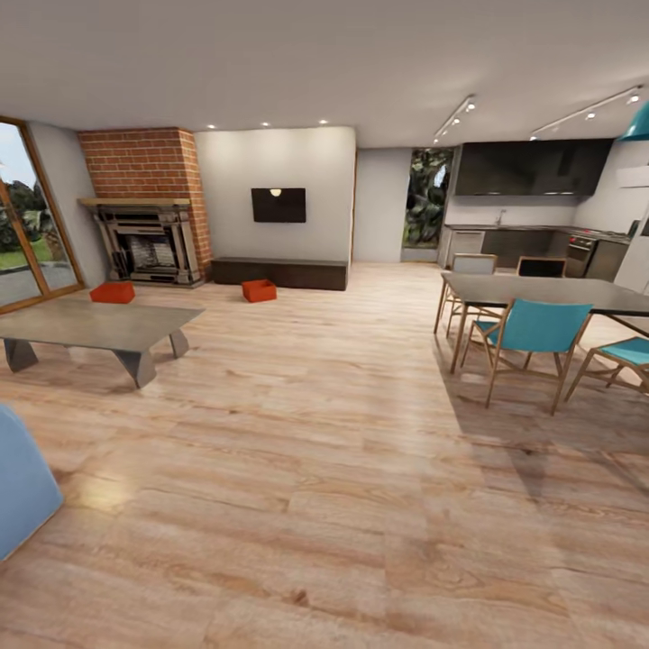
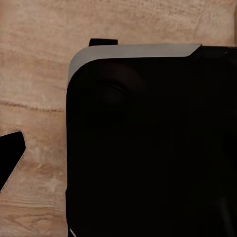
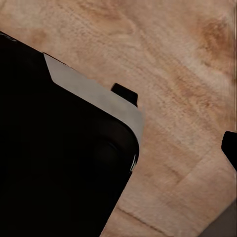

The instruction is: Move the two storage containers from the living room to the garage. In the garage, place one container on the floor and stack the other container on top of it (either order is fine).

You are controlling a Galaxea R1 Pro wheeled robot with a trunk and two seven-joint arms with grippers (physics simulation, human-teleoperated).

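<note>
Bins, two, red-orange, low-walled, open-topped: one (image 1: 113, 292) just in front of the fireplace (image 1: 149, 242), the other (image 1: 259, 290) right of the fireplace, before the long dark cabinet (image 1: 279, 273). Light wood plank floor (image 1: 315, 469) throughout the living room. Grey low table (image 1: 95, 329) nearer than the fireplace; dining table (image 1: 550, 293) with teal chairs (image 1: 527, 338) far to its right. Jaws: cannot tell, spread or pressed.

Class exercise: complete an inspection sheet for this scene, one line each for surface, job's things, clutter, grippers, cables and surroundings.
Surface: light wood plank floor.
Job's things: two red-orange open bins, left bin behind the grey low table, right bin before the long dark-brown cabinet.
Clutter: nothing seen.
Grippers: dark fingertips over the floor; open or shut unclear.
Cables: nothing seen.
Surroundings: red brick chimney, dining table, turquoise chairs.
</note>
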